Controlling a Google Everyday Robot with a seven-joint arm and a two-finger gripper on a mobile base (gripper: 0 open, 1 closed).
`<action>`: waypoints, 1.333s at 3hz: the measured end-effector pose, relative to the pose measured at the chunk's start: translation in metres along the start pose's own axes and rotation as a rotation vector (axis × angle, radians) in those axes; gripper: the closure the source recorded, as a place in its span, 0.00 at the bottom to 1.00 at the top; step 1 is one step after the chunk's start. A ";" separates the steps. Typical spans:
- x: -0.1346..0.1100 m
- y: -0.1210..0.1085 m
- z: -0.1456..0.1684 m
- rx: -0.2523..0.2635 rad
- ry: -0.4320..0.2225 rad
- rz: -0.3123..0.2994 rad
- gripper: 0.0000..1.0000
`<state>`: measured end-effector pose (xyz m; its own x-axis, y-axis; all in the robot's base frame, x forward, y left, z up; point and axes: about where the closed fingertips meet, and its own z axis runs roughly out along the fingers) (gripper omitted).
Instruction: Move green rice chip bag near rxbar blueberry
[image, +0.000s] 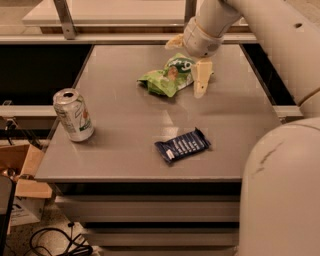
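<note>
Nearest, at the lower right, the robot's rounded white body (282, 195) fills the corner. On the floor at the lower left lie dark cables (55, 243), and above them stands an open cardboard box (22, 172), beside the bench's left front corner.

The grey bench (125, 150) carries three things. The bar (182, 146) lies flat near the front edge, a little right of centre, its long side slanting up to the right and its white lettering facing up. The can (73, 115) stands upright near the left edge, well apart from the bar.

Farther back, about the middle of the bench's width, lies the crumpled green bag (167, 80), its dark round logo at its far right end. It is well apart from the bar, with bare bench between them.

The claw (185, 67) is at the bag's right end and stands wide: one cream finger (202, 80) points down just beside the bag's right edge, the other shows behind the bag's far corner, so that end of the bag lies between them. Whether either finger touches the foil cannot be told.

The white arm (260, 30) rises from the claw to the upper right. Behind the bench runs a pale shelf (125, 10) with a slanted metal post (64, 19).
</note>
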<state>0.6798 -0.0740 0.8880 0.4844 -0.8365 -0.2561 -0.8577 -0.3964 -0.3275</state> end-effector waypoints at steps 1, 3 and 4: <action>0.000 -0.003 0.017 -0.033 -0.018 -0.015 0.00; 0.010 -0.001 0.039 -0.068 -0.051 0.009 0.41; 0.012 0.000 0.042 -0.076 -0.061 0.016 0.64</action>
<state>0.6929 -0.0684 0.8472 0.4785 -0.8191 -0.3164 -0.8747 -0.4131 -0.2533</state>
